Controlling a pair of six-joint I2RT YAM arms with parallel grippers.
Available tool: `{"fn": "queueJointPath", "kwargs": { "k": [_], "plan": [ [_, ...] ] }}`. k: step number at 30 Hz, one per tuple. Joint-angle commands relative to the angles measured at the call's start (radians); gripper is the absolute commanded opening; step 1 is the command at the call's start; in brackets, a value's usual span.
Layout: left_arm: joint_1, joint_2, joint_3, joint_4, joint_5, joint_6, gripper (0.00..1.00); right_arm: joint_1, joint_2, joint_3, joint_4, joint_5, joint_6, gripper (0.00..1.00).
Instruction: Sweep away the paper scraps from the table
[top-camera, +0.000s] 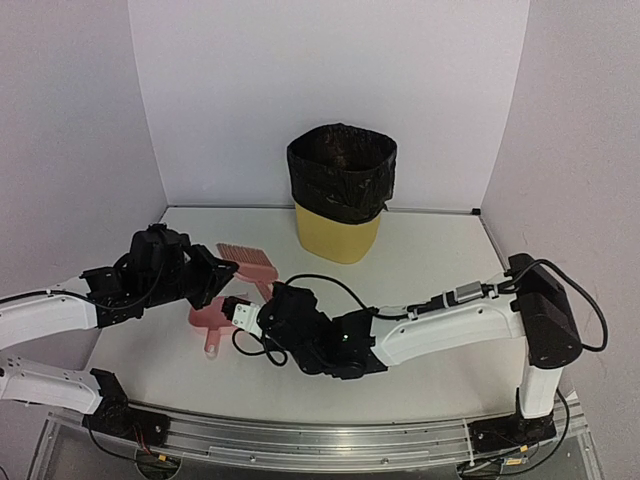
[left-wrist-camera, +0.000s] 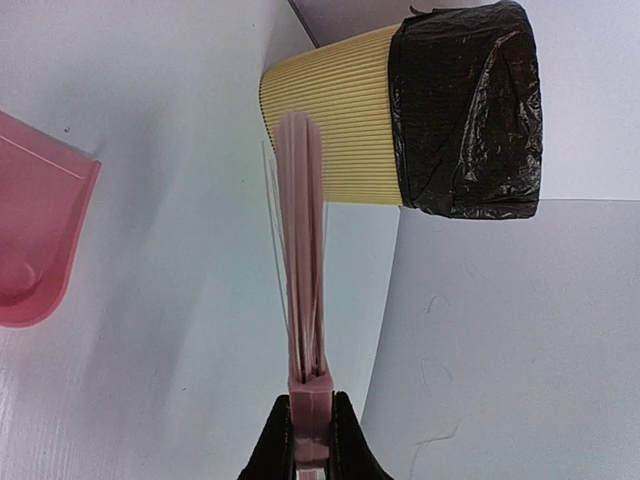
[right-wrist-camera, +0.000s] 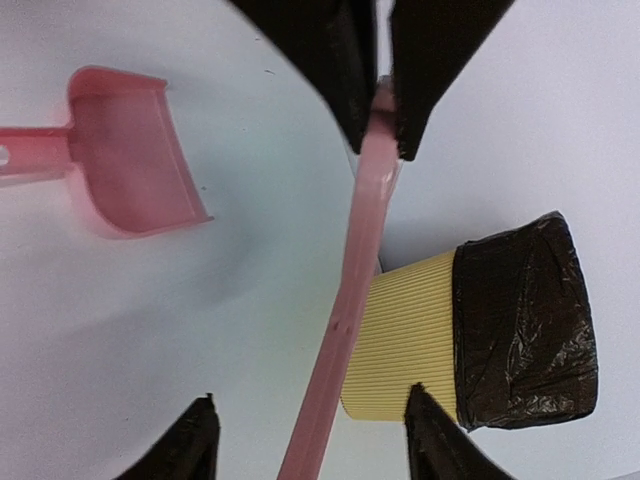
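No paper scraps show in any view. My left gripper (top-camera: 222, 272) (left-wrist-camera: 311, 425) is shut on a pink brush (top-camera: 250, 262) (left-wrist-camera: 302, 250), its bristles pointing up and to the back left. My right gripper (top-camera: 240, 312) (right-wrist-camera: 310, 400) is open, and the brush's pink handle (right-wrist-camera: 350, 300) passes between its spread fingers without touching them. In the right wrist view the left gripper's black fingers (right-wrist-camera: 340, 60) clamp the handle's top. A pink dustpan (top-camera: 210, 322) (left-wrist-camera: 30, 240) (right-wrist-camera: 130, 165) lies on the white table (top-camera: 430, 250) beside both grippers.
A yellow ribbed bin (top-camera: 340, 195) (left-wrist-camera: 430, 115) (right-wrist-camera: 480, 330) with a black liner stands at the back centre. White walls close in the table on three sides. A metal rail (top-camera: 330, 440) runs along the front edge.
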Motion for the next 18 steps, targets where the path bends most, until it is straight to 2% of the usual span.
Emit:
{"fn": "queueJointPath", "kwargs": {
  "k": [1, 4, 7, 8, 11, 13, 14, 18],
  "plan": [
    [0.06, -0.026, 0.038, 0.001, -0.018, 0.145, 0.0, 0.016, -0.159, -0.085, -0.196, -0.172, 0.243, 0.85],
    [0.149, 0.035, 0.098, -0.017, 0.081, 0.247, 0.0, 0.016, -0.288, -0.174, -0.294, -0.391, 0.367, 0.87],
    [0.275, 0.124, 0.153, 0.005, 0.337, 0.374, 0.0, 0.016, -0.408, -0.254, -0.345, -0.567, 0.432, 0.89],
    [0.331, 0.161, 0.18, 0.005, 0.42, 0.413, 0.0, 0.016, -0.448, -0.286, -0.346, -0.597, 0.453, 0.89],
    [0.491, 0.288, 0.267, -0.041, 0.788, 0.587, 0.0, 0.014, -0.546, -0.369, -0.348, -0.608, 0.475, 0.9],
    [0.571, 0.353, 0.317, -0.073, 1.019, 0.696, 0.0, 0.012, -0.588, -0.416, -0.349, -0.596, 0.479, 0.9],
    [0.594, 0.382, 0.338, -0.114, 1.085, 0.744, 0.0, 0.011, -0.606, -0.43, -0.35, -0.589, 0.481, 0.9],
    [0.647, 0.42, 0.382, -0.351, 1.084, 0.917, 0.0, -0.008, -0.669, -0.488, -0.352, -0.575, 0.494, 0.9]
  ]
}}
